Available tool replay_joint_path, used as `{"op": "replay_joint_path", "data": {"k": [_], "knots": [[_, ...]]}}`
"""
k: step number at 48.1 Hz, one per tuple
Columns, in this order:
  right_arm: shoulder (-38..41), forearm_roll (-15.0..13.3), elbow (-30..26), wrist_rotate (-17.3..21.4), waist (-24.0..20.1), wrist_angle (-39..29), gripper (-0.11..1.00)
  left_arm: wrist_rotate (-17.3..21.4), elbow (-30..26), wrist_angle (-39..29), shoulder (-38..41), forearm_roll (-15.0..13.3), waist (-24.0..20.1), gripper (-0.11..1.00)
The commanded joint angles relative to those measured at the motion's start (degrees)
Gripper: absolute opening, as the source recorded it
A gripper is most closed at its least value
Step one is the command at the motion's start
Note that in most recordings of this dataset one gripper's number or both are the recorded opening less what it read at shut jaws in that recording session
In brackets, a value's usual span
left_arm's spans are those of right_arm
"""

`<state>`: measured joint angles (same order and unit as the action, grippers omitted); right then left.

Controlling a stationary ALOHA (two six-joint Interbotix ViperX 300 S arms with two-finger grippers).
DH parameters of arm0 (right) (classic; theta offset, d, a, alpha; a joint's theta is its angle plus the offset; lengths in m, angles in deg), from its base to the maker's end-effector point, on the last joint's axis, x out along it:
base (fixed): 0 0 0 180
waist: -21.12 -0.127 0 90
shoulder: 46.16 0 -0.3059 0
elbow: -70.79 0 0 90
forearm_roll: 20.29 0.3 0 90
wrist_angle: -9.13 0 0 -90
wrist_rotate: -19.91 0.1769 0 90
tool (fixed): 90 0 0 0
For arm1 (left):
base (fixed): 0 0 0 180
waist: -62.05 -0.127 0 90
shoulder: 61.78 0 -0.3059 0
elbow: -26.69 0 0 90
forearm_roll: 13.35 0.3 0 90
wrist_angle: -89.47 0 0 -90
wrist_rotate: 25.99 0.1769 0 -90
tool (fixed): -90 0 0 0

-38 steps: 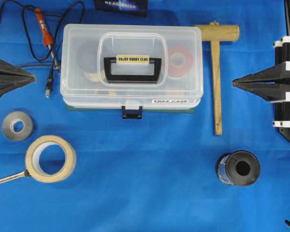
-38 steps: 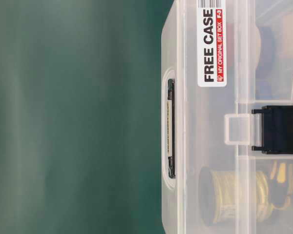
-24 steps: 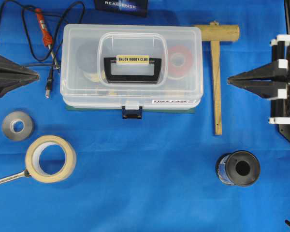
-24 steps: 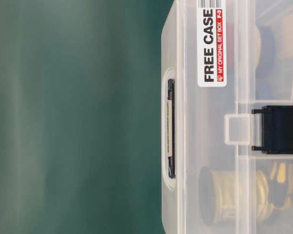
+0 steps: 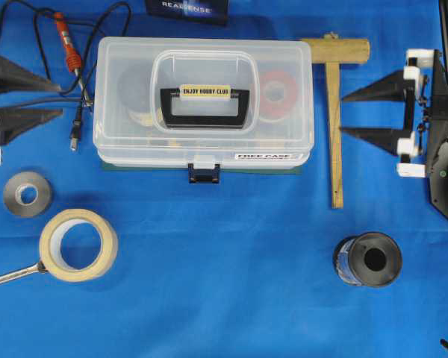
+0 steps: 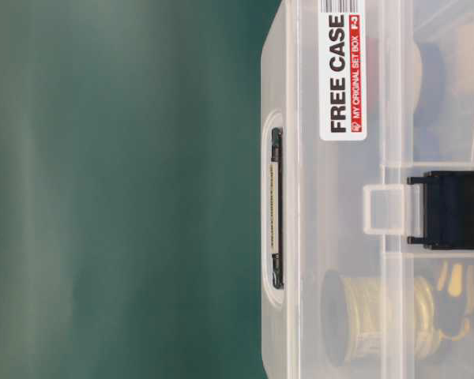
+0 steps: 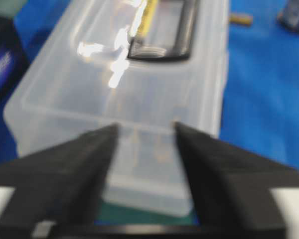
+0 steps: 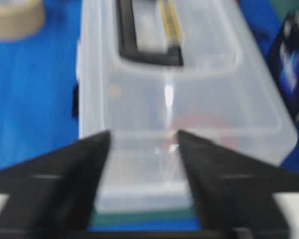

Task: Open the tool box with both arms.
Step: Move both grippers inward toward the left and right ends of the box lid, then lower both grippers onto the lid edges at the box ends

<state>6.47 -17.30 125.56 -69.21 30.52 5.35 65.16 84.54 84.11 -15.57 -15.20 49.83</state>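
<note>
Tool box (image 5: pixel 203 104) lid closed, dark blue latch (image 5: pixel 204 174) fastened. Left gripper (image 5: pixel 58 101) and right gripper (image 5: pixel 345 113) flank it; both fingers spread, gripping nothing.

This looks like a robotics lab or workshop bench: a desk covered in blue cloth (image 5: pixel 231 298) carries a beige roll of masking tape (image 5: pixel 78 244), a grey tape roll (image 5: pixel 27 194), a wooden mallet (image 5: pixel 334 112), a metal wrench (image 5: pixel 11 277) and a red-handled soldering iron (image 5: pixel 66 41) with black cable.
</note>
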Motion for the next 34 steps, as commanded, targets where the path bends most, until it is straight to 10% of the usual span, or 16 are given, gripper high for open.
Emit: {"op": "replay_joint_path", "data": {"k": [1,7,34], "knots": [[1.5,0.3,-1.1,0.2,0.6,-2.0,0.73,0.3,0.3,-1.2,0.9,-0.1,-1.0,0.58],[4.2,0.4,-1.0,0.2,2.2,-3.5,0.83,1.1,1.3,-1.8,2.5,-0.1,-1.5,0.85],[20.5,0.4,-5.4,0.1,5.4,-0.4,0.84,3.1,-0.9,8.3,19.2,-0.1,-2.5,0.82]]}}
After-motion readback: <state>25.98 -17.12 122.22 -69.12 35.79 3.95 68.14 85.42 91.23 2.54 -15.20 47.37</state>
